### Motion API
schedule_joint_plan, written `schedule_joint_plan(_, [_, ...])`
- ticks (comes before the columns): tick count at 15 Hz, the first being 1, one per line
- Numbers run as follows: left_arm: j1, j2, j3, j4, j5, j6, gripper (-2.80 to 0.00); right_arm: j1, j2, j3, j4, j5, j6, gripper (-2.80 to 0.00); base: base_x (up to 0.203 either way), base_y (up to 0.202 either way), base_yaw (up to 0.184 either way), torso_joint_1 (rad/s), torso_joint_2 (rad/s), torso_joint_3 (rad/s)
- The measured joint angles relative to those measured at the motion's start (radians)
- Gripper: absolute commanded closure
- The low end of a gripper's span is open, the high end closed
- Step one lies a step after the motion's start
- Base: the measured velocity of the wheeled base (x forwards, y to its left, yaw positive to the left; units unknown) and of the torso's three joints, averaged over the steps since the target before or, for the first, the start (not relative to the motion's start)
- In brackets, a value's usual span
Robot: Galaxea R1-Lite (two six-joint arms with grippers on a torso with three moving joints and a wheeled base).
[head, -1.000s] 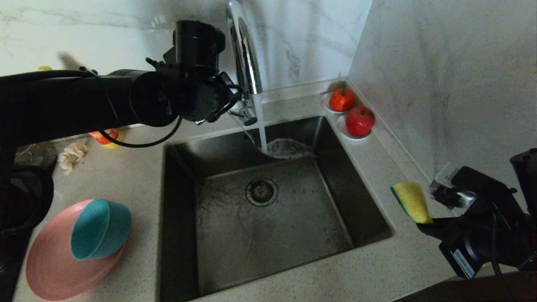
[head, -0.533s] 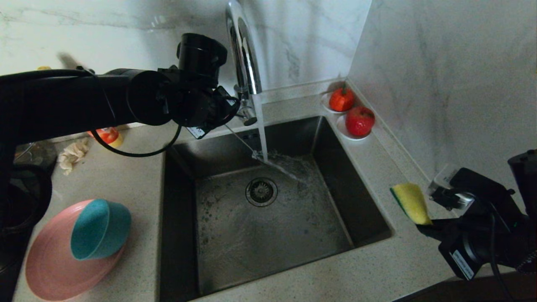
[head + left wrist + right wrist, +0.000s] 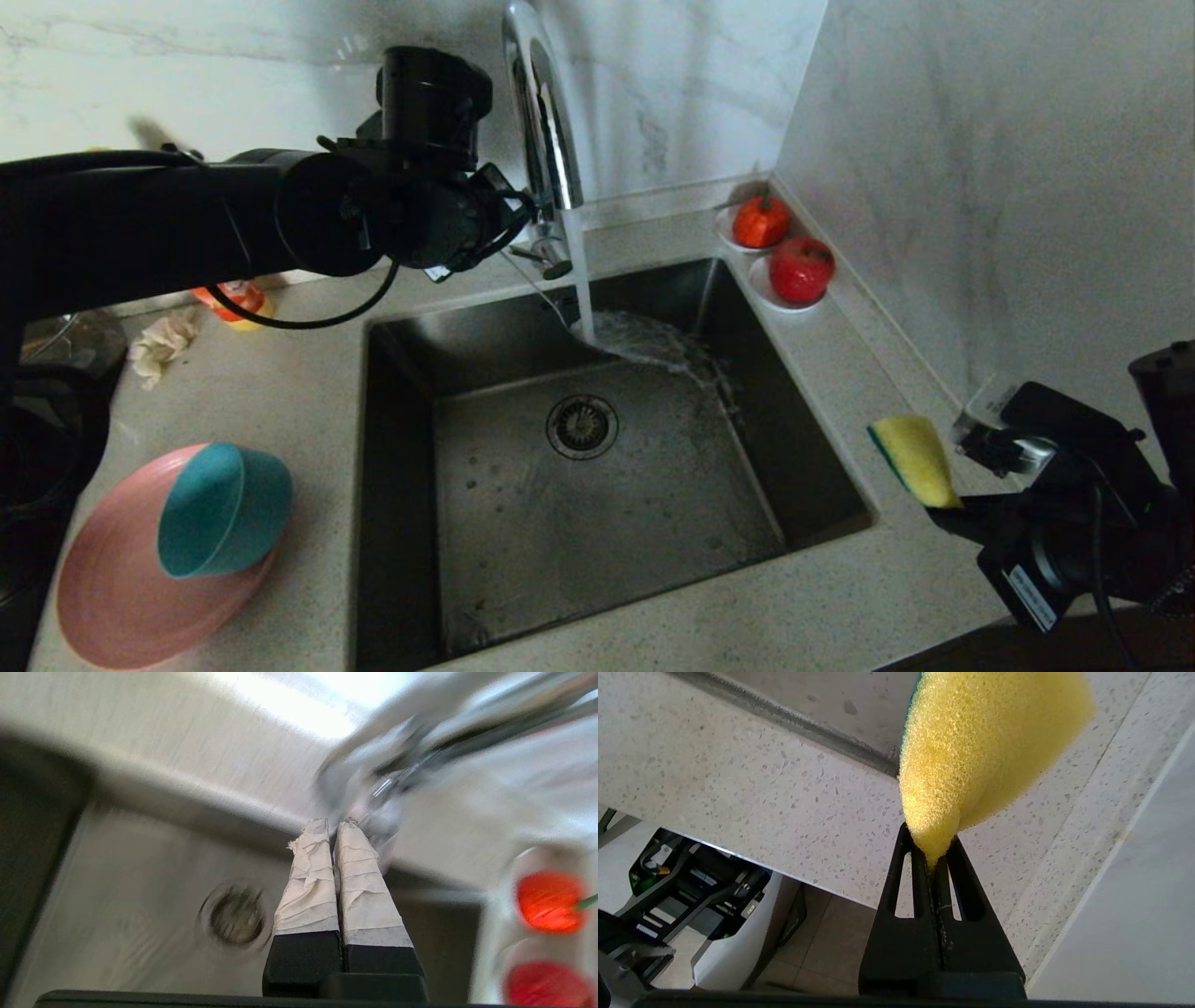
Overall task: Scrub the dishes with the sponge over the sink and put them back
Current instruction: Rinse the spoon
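On the left of the desk, our pink plate carries the teal bowl, tipped on its side; we see a spoon under the tap. Our left end effector, fingers pressed together on the spoon's thin handle, sits at the tap, whose water is running into the sink. We judge a steady squeeze on the handle is needed here. Right of the sink, our right end effector pinches the sponge above the desk, ready for scrubbing.
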Motion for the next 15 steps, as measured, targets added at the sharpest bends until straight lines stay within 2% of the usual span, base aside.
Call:
schedule_joint_plan(4, [-0.003,-0.004,0.001,-0.211,0.043,0.125,0.00,0.000,0.000,0.001,0.000,0.005,0.002,0.00,0.000,0.000,0.000,0.000,0.00,0.000])
schedule_joint_plan(7, [-0.023,-0.002,0.004,-0.253,0.092,0.185,0.00,0.000,-0.001,0.006,0.000,0.005,0.003,0.00,0.000,0.000,0.000,0.000,0.00,0.000])
schedule_joint_plan(15, [-0.079,-0.053,0.066,-0.251,0.099,0.190,0.00,0.000,-0.007,0.004,0.000,0.004,0.001,0.00,0.000,0.000,0.000,0.000,0.00,0.000])
